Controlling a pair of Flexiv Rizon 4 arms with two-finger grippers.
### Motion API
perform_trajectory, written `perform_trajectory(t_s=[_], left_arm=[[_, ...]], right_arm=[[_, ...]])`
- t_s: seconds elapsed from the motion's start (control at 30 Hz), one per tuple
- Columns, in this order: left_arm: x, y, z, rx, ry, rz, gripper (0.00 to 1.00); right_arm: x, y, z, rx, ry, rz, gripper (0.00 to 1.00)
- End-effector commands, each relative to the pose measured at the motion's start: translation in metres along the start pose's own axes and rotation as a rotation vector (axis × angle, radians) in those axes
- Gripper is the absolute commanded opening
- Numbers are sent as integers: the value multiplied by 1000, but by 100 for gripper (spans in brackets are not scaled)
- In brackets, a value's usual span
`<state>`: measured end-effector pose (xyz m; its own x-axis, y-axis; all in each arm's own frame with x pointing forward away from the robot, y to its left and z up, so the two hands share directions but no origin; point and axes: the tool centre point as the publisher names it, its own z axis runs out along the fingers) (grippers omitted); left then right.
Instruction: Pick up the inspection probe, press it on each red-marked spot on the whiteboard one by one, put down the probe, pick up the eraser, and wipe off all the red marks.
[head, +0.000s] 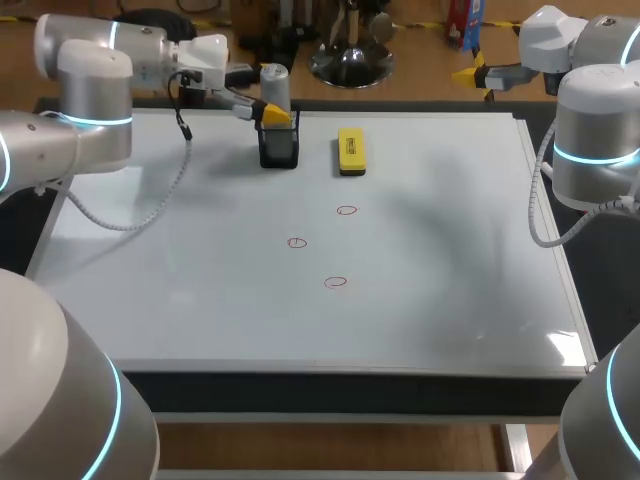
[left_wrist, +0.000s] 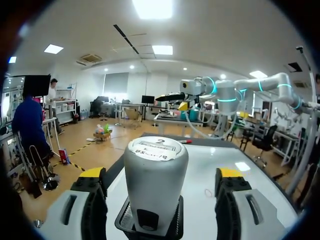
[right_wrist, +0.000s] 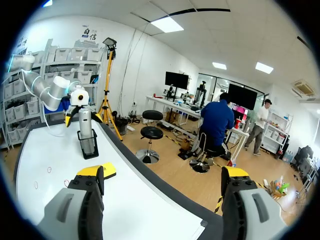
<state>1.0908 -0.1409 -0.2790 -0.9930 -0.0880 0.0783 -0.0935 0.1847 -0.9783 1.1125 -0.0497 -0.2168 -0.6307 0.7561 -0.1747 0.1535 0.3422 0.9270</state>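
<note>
The first step is in hand: taking up the probe. The grey cylindrical inspection probe (head: 274, 85) stands upright in its black holder (head: 278, 148) at the far side of the whiteboard (head: 450, 280), just beside the yellow block eraser (head: 351, 150). The left hand (left_wrist: 160, 175) is spread wide, one finger on each side of the probe, neither touching. The right hand (right_wrist: 163, 172), also wide, hangs off the board. Three red circles (head: 297, 242) remain untouched. Next, I judge, the left hand must close squarely on the probe and lift it straight out.

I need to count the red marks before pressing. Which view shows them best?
The head view: all three red circle marks lie unobstructed on the white whiteboard. The left wrist view shows one faint mark; the right wrist view only tiny ones.
</note>
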Motion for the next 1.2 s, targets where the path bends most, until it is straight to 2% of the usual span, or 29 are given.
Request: perform_trajectory(t_s=[0.03, 0.43, 0.7, 1.0, 1.2], left_arm=[[3, -1, -3, -1, -5, 5, 0], [4, -2, -7, -11, -5, 16, 0], [2, -9, -7, -9, -7, 26, 0], [0, -31, -10, -5, -10, 40, 0], [-1, -52, -14, 15, -16, 57, 0]], right_arm=[[0, 0, 0, 0, 1, 0, 100], [0, 0, 0, 0, 1, 0, 100], [0, 0, 0, 0, 1, 0, 100], [0, 0, 0, 0, 1, 0, 100], [0, 0, 0, 0, 1, 0, 100]])
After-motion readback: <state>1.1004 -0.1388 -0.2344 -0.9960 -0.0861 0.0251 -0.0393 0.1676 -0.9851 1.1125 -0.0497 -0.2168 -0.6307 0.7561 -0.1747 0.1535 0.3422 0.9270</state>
